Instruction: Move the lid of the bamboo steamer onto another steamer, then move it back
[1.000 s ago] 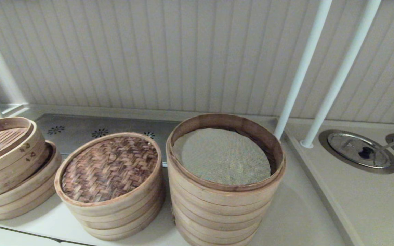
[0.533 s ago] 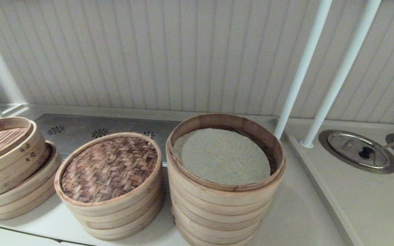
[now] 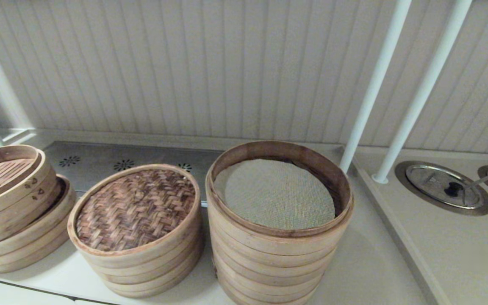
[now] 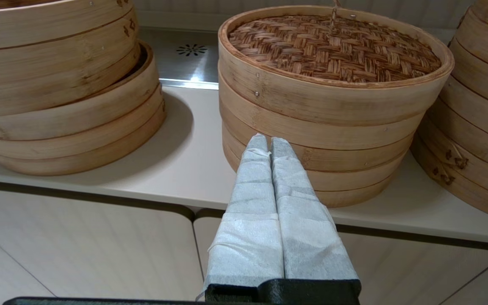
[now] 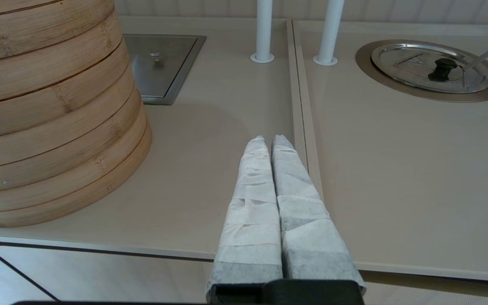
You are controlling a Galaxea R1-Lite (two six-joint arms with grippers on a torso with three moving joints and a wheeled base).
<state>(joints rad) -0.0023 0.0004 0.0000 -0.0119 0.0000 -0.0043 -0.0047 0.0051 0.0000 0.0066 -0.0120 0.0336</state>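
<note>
Nearby, tilted stack (image 3: 13,203) beside lid (image 3: 136,209)

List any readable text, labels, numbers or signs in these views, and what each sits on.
No readable words, brands or numbers in any view.
Small dark cut-out marks on the side of the tilted steamer stack: shapes, not letters.
Similar marks on the tall steamer: not legible as text.
Flower-shaped perforations in the metal plate: decoration only.
Faint engraved lines on the round metal cover: too faint to read.
</note>
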